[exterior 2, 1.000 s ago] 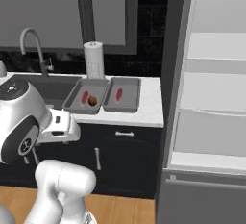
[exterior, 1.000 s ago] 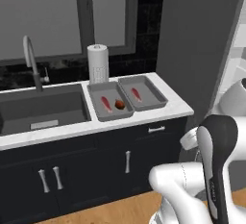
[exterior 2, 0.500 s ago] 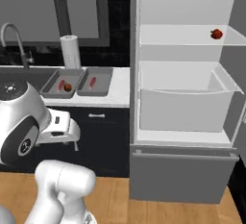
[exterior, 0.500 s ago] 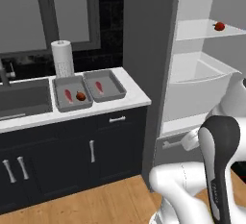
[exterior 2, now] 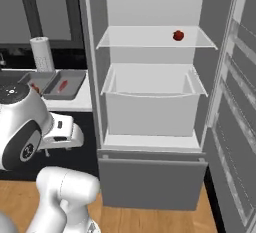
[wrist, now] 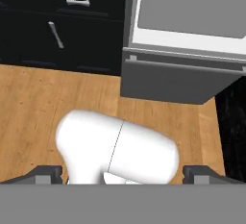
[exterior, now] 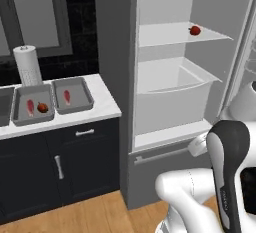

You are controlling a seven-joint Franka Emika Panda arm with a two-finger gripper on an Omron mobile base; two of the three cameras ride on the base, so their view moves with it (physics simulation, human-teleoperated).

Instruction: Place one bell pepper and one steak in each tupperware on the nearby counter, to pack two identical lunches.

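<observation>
The gripper (wrist: 123, 172) has its fingers spread wide and empty, pointing down at the wooden floor (wrist: 33, 107) with the fridge (wrist: 185, 50) ahead of them. High above, on the fridge shelf, sits the bell pepper (exterior 2: 178, 35): light, firm, smooth and rounded, best pinched across its middle. Since a second ago the base has turned from the counter (exterior: 102, 104), bringing the open fridge into view.

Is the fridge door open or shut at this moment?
Open. The fridge interior shows in both base views: a glass shelf holding a red bell pepper, a white drawer below, the door swung right.
</observation>
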